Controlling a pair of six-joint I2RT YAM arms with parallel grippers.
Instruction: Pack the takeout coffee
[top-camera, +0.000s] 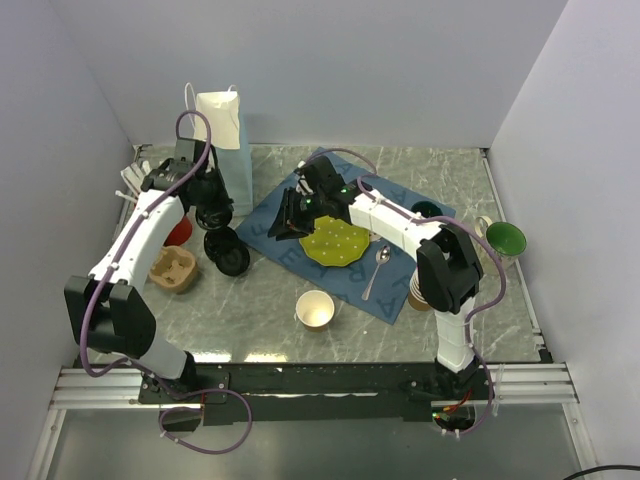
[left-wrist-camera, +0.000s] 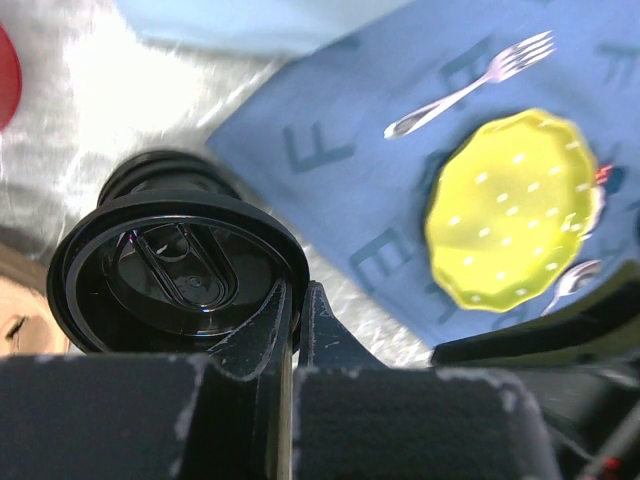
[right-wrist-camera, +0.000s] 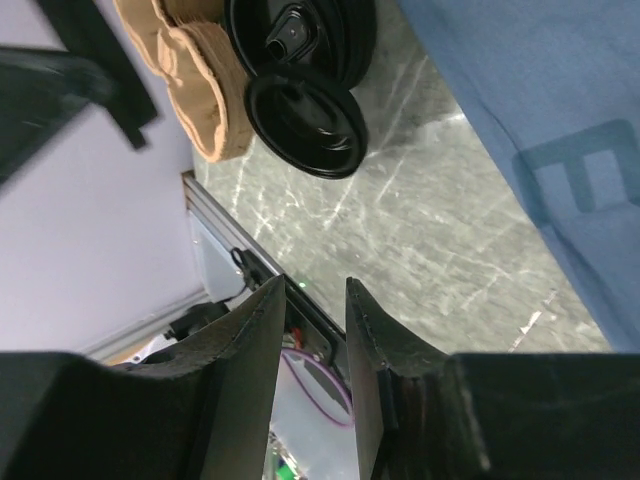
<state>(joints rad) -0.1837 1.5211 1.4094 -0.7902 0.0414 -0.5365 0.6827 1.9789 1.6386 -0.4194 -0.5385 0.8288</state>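
Observation:
My left gripper (top-camera: 212, 210) is shut on the rim of a loose black lid (left-wrist-camera: 175, 262), held well above the marble table beside a white paper bag (top-camera: 225, 135). Under the held lid there is more black plastic (left-wrist-camera: 160, 172). A lidless paper cup (top-camera: 315, 310) stands upright near the front of the table. No cup with a lid on it shows, so the takeout coffee is still without its lid. My right gripper (top-camera: 287, 220) hangs open over the left edge of the blue cloth (top-camera: 300, 255), its fingers (right-wrist-camera: 262, 320) holding nothing.
Black lids (top-camera: 228, 252) and a tan cup carrier (top-camera: 172, 270) lie at the left. On the cloth are a yellow plate (top-camera: 335, 242), a spoon (top-camera: 379, 265) and a fork (left-wrist-camera: 470, 80). A green mug (top-camera: 505, 238) and stacked cups (top-camera: 420, 295) stand at the right.

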